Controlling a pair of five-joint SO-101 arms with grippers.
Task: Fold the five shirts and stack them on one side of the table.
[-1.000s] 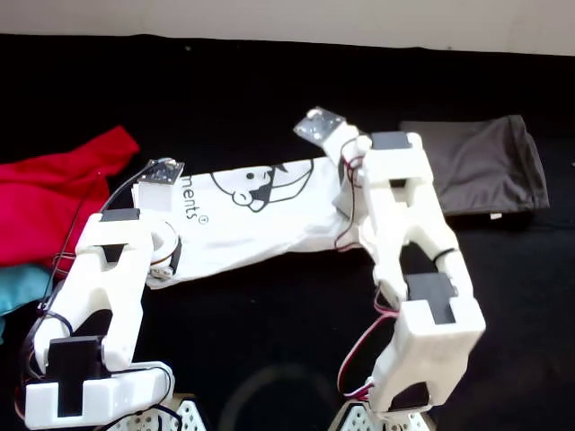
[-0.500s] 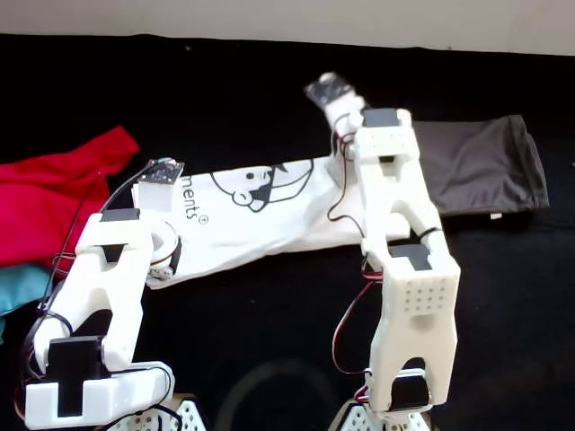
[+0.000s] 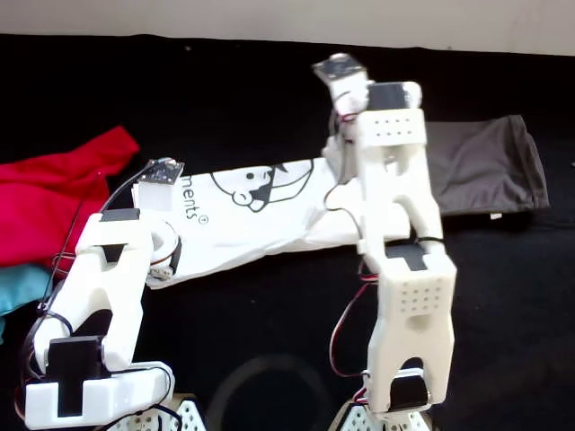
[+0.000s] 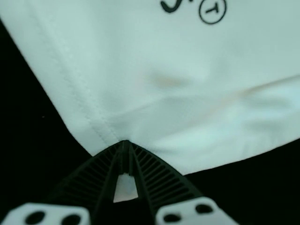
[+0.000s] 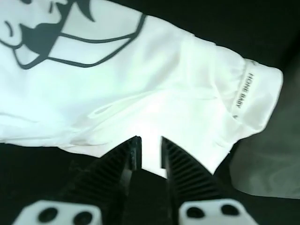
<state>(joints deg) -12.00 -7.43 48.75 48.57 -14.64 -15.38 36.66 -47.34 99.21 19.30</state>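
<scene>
Because the white shirt (image 3: 260, 215) is thin, limp cloth, it is judged light and compliant. It will sag, crease and drag on the black table (image 3: 225, 81) rather than hold a shape. It is therefore best taken at its stitched edges and corners, where the doubled hem gives the fingers something firm to bite. The garment lies drawn out lengthwise across the middle of the table, printed side up, between the two arms. A red shirt (image 3: 54, 193) and a teal shirt (image 3: 16, 292) are heaped at the left edge, and a dark grey shirt (image 3: 485, 166), lying flat, sits just beside the white one's far end. The left gripper (image 4: 124, 145) has its jaws pressed together on the hemmed corner of the white shirt, with a sliver of cloth visible between them. The left arm (image 3: 108, 278) is bent low over that end, its wrist close to the table. The right gripper (image 5: 148, 143) has its jaws a little apart and holds nothing. It is poised over the doubled-over end that carries a small printed label, near the dark grey shirt. The right arm (image 3: 395, 224) is stretched forward and raised, its wrist angled down toward the cloth. A hold taken far from the edge would probably gather several layers at once.
</scene>
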